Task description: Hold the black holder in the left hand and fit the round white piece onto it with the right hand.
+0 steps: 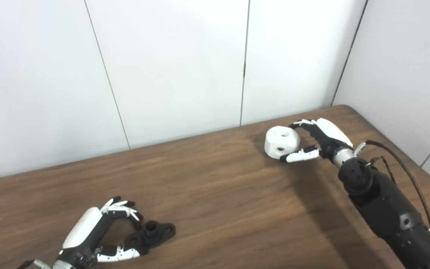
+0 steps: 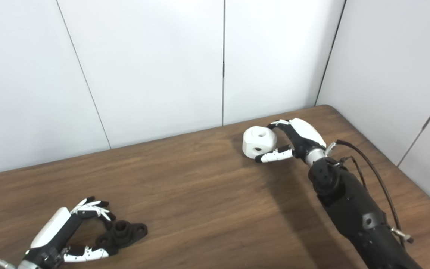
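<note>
Gripping black holder (image 1: 151, 233): left hand (image 1: 99, 231) | right hand (image 1: 317, 140) cupping round white piece (image 1: 282, 142) | both on table (image 1: 215, 194)

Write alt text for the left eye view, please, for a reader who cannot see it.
On a brown wooden table, the right hand cups a round white plastic piece near the far edge, while the left hand curls around a black flanged holder lying at the near left. White wall panels stand behind the table.
</note>
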You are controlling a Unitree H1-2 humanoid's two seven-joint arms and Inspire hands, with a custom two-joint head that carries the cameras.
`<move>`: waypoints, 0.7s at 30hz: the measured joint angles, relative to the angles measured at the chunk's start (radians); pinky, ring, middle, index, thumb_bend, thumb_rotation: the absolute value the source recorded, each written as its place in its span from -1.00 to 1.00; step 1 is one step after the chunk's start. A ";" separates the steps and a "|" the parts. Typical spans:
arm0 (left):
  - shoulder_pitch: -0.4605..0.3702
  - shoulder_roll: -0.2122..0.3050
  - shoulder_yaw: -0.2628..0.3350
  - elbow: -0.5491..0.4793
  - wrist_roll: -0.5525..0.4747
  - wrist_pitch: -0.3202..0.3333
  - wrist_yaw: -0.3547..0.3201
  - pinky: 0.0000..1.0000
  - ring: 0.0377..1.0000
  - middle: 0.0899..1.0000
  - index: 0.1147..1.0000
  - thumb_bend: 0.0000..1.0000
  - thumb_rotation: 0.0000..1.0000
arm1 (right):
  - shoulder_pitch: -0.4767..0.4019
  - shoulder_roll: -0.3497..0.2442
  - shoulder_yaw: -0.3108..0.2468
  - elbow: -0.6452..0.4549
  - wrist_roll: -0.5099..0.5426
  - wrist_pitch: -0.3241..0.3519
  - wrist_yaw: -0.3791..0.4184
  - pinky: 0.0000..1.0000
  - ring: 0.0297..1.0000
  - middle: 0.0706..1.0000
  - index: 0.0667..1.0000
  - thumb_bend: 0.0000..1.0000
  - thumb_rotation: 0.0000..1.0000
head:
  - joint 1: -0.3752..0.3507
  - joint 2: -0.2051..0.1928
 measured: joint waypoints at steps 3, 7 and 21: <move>0.003 0.000 0.001 -0.003 0.001 0.000 0.000 0.94 0.69 0.25 -0.17 0.04 -0.91 | -0.003 0.001 0.000 0.000 0.002 0.001 0.000 0.73 0.97 0.84 0.59 0.64 -0.13 | 0.002 -0.002; 0.008 0.000 0.005 -0.007 0.000 0.001 -0.002 0.94 0.70 0.25 -0.17 0.04 -0.91 | -0.012 0.019 -0.001 0.018 -0.004 0.002 -0.012 0.74 0.97 0.82 0.52 0.51 -0.16 | 0.018 -0.009; 0.034 0.019 0.032 -0.075 -0.009 0.029 -0.034 0.98 0.70 0.23 -0.17 0.04 -0.91 | -0.046 0.041 0.040 0.170 -0.090 -0.093 -0.209 0.68 0.85 0.57 -0.11 0.05 -0.73 | 0.017 0.008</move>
